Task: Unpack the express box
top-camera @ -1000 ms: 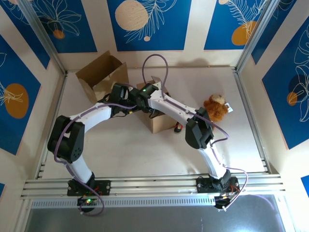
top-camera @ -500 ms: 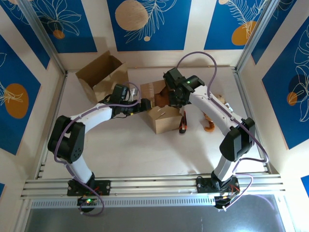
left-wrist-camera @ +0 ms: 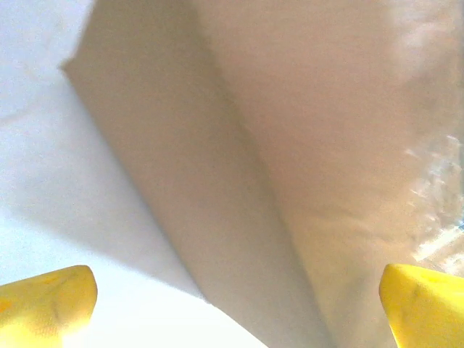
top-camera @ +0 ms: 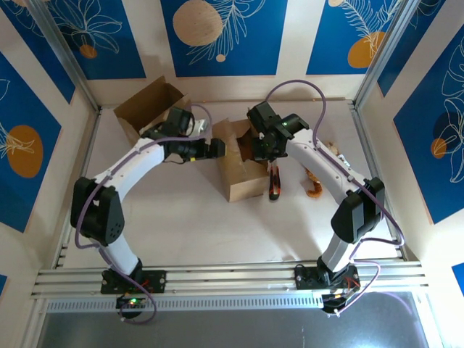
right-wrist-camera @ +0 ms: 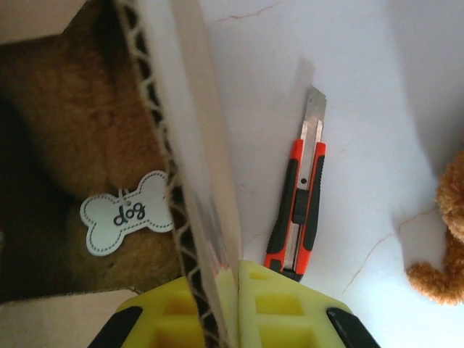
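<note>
table (top-camera: 181, 225): express box (top-camera: 245, 181) at its middle. right gripper (right-wrist-camera: 233, 284) clamped tight on its right wall, probably to steady it; brown plush (right-wrist-camera: 72, 138) inside, not yet out. left gripper (top-camera: 215, 148) spread wide, empty, beside its left side. box cutter (top-camera: 274, 183) lies alongside.

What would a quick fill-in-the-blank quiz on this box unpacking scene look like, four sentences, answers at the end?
1. The bone-shaped tag inside the box reads ____.
2. The gripper pinching the box's cardboard wall belongs to the ____ arm.
3. The red and black tool lying on the table beside the box is a utility ____.
4. The left gripper, next to the box, holds nothing and stands wide ____.

Missing words: dog; right; knife; open.
</note>
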{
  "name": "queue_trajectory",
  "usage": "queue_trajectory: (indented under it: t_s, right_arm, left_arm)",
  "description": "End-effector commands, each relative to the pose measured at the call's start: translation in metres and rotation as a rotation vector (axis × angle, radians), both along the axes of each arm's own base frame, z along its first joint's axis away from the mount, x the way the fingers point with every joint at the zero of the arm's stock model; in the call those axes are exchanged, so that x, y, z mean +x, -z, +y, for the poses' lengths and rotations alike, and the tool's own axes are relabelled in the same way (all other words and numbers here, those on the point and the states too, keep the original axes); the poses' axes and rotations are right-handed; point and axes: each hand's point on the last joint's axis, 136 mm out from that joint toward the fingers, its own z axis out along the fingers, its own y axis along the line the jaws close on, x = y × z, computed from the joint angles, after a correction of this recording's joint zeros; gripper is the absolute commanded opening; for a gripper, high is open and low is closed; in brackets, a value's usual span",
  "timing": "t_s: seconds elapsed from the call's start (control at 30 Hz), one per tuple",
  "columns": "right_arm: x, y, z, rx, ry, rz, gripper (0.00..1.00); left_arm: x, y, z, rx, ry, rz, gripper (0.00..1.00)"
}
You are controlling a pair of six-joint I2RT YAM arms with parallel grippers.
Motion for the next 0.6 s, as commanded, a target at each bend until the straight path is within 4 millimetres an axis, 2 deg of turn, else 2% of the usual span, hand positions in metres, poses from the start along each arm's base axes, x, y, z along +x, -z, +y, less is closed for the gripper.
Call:
queue_trajectory:
  t_s: [0.0, 0.1, 0.23, 0.43, 0.57]
  right_arm:
    - [-0.002, -0.015, 0.001, 0.033, 0.054, -0.033, 0.0]
    - [-0.005, -0.014, 0.009, 0.06, 0.072, -0.025, 0.0]
    - [-0.009, -0.019, 0.021, 0.098, 0.082, -0.032, 0.0]
    - [-0.012, -0.023, 0.031, 0.145, 0.099, -0.044, 0.0]
    - [-0.014, -0.022, 0.034, 0.171, 0.104, -0.046, 0.0]
  left_arm:
    - [-0.023, -0.055, 0.021, 0.102, 0.034, -0.081, 1.0]
    - [-0.037, -0.076, 0.022, 0.162, 0.048, -0.12, 1.0]
    - [-0.057, -0.082, 0.012, 0.254, 0.08, -0.143, 1.0]
    - [-0.071, -0.076, 0.008, 0.458, 0.024, -0.134, 0.97]
    - [-0.072, -0.065, -0.003, 0.493, 0.006, -0.115, 0.97]
